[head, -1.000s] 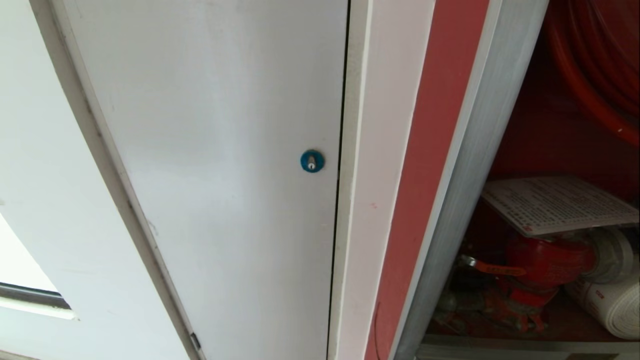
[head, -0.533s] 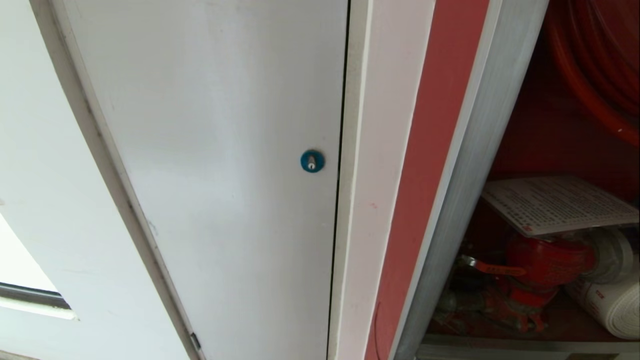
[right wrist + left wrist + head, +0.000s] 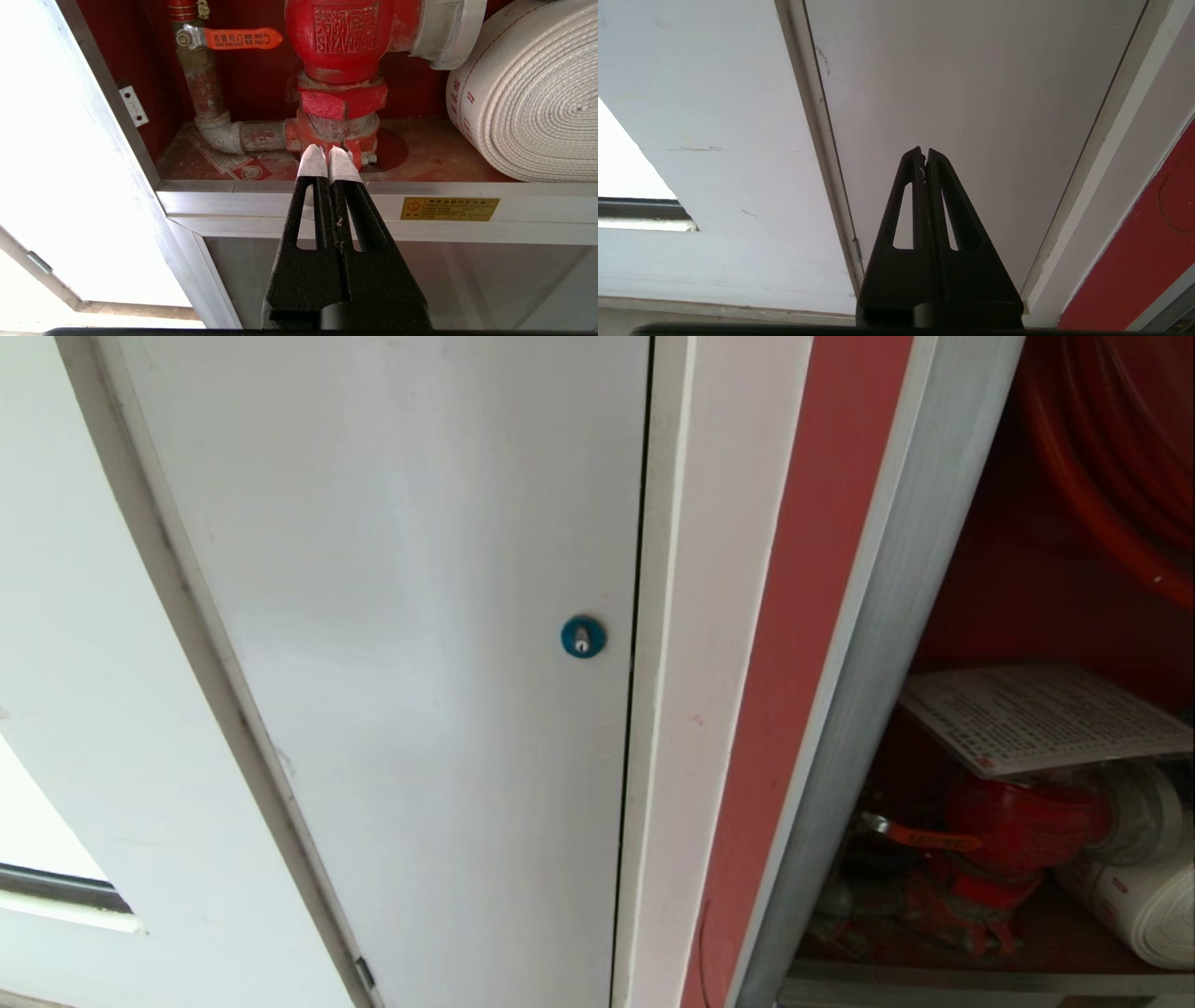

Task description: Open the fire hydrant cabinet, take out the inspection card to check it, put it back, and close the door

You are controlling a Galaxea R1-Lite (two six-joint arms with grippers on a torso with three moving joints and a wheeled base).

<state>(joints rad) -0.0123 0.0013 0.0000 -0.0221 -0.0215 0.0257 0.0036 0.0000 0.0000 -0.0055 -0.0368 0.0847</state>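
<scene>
**Cabinet open, card not yet taken**

The fire hydrant cabinet [image 3: 868,644] stands open at the right of the head view; its door is out of frame. Beside it to the left is a plain white door [image 3: 401,616]. Inside, the inspection card [image 3: 1041,717] lies on top of the red hydrant valve [image 3: 345,42], next to the white hose roll [image 3: 528,98].

The right claw [image 3: 329,156] is closed and empty, low before the valve base. The left claw [image 3: 923,156], also closed, faces the white door.

Judged step: retrieving the card. The right claw must open and rise to the card's edge.
</scene>
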